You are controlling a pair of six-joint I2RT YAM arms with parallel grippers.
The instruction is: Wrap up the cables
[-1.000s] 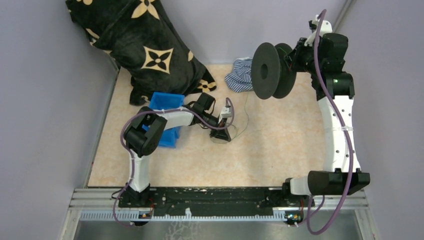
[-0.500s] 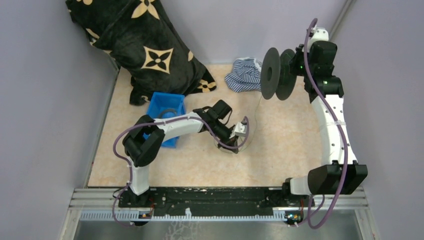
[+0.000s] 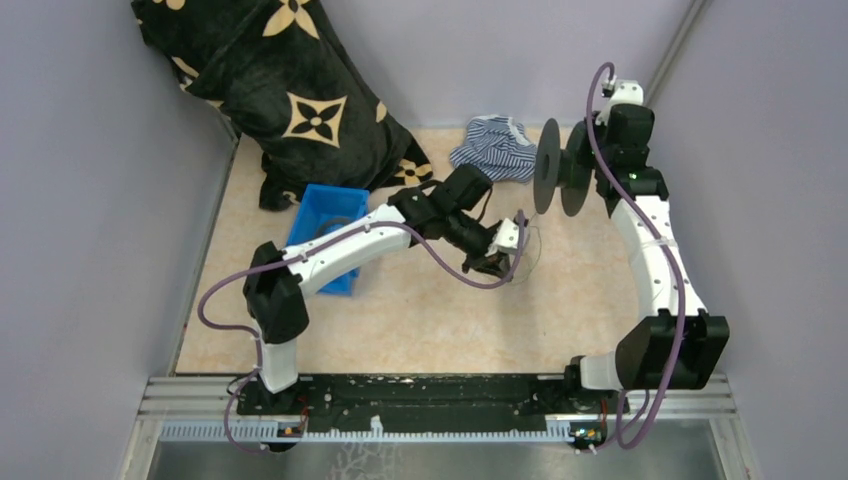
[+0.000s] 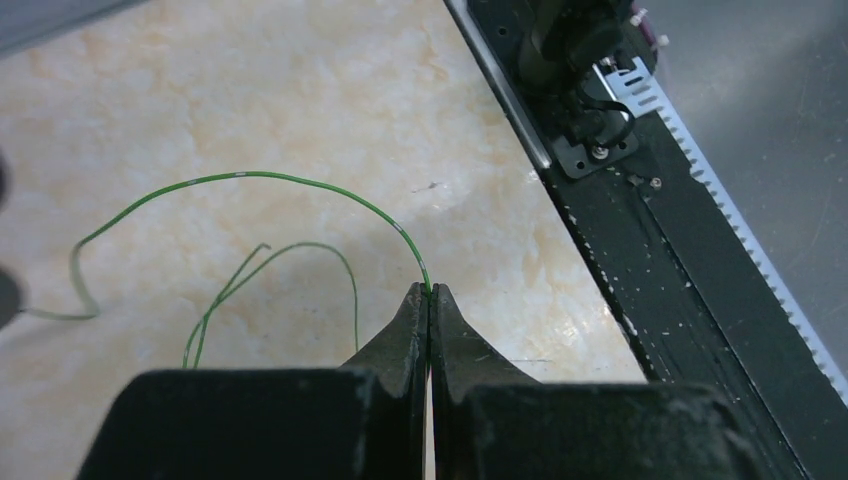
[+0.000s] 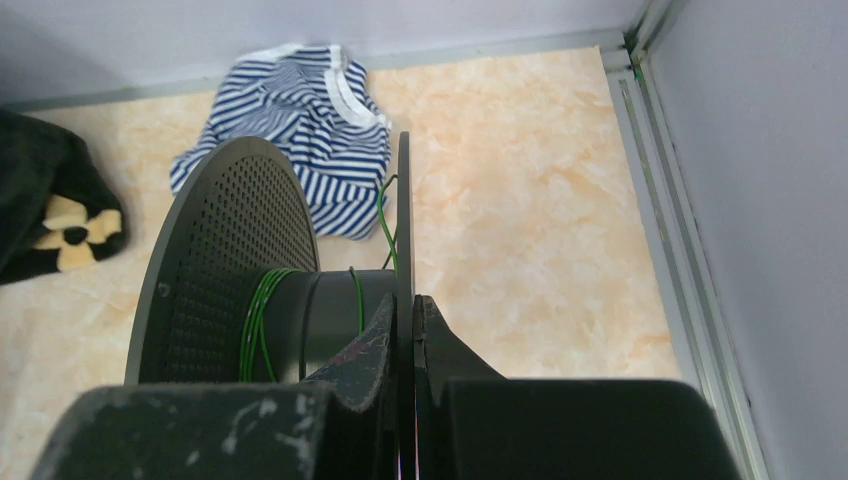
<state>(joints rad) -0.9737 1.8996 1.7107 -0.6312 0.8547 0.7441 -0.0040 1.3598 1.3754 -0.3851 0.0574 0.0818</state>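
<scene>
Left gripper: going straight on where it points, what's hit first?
Probably the bare table, just past the cable the left gripper pinches; the black rail lies off to the side. Depth unclear.

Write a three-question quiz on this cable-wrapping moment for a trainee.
1. True or false: the left gripper is shut on the green cable.
2. The right gripper clamps: A) a loose cable end, B) the rim of the black spool, C) nothing.
3. Fill in: a few green turns sit on the spool's ____.
Key: 1 true; 2 B; 3 core.
</scene>
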